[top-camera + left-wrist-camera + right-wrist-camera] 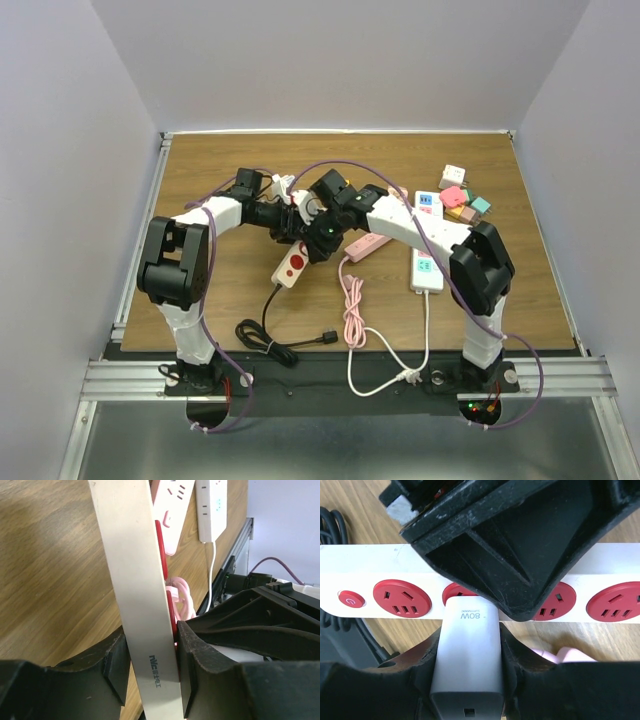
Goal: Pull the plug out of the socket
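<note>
A white power strip with red round sockets (370, 560) lies across the right wrist view; in the top view its switch end (290, 266) pokes out below the two wrists. A white block-shaped plug marked 80W (467, 655) stands with its front end against the second red socket, prongs hidden. My right gripper (467, 667) is shut on the plug's two sides. My left gripper (150, 672) is shut on the strip's white body (135, 580), one pad (116, 670) on each long side. Both grippers meet mid-table (305, 228), where the plug is hidden.
A pink power strip (368, 243) and a white one (427, 260) lie right of the grippers, with a coiled pink cable (353, 310) in front. A black cable (265, 335) is bundled near the left base. Several coloured adapters (460, 200) sit at the back right.
</note>
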Robot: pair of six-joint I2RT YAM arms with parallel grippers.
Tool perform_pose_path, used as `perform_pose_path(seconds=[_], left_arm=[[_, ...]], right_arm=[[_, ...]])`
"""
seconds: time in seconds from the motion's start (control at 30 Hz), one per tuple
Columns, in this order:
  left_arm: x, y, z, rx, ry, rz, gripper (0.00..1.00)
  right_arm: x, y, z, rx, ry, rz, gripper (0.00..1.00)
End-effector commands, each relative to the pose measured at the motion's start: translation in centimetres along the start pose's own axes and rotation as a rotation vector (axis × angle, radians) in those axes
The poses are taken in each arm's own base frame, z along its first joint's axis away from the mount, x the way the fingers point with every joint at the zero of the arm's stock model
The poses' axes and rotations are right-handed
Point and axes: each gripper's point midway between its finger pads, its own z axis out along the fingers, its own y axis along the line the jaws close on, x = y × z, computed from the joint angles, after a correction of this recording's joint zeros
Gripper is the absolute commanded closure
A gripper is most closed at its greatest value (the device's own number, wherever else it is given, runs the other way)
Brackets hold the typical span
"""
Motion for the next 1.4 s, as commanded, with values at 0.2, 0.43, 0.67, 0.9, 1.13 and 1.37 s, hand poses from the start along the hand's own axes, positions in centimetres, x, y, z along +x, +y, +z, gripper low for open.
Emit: perform_pose_path(seconds=[0.2,0.43,0.67,0.9,1.13,1.37], left_arm=[[0.0,6.7,-0.2,-0.218,-0.023,0.102,1.0],[-0.3,6.7,-0.8,-0.245,-0.032,0.093,1.0],[-3.3,9.9,-3.9,-0.437,-0.149,-0.003,1.0],[-7.5,13.3,-8.5,-0.613,-0.319,-0.103,1.0],[-10.0,13.2,-8.1,-0.549,-0.33,-0.093,1.0],[-9.9,13.0,-6.1,-0.432,-0.309,-0.107,1.0]], right_arm=[[-3.8,-0.8,-13.5,0.199,-0.263,-0.012,1.0],[-4.5,-2.8,-10.8,0.237,-0.256,0.073,1.0],[-1.1,-13.4,-12.1,0.73,-0.205,0.361,1.0],[6.0,-19.2,-12.8,0.992,-0.134,0.641,1.0],[6.2,-20.9,-10.2,0.971,-0.139,0.673,1.0],[4.4,-23.4,-6.7,0.92,-0.136,0.677,1.0]])
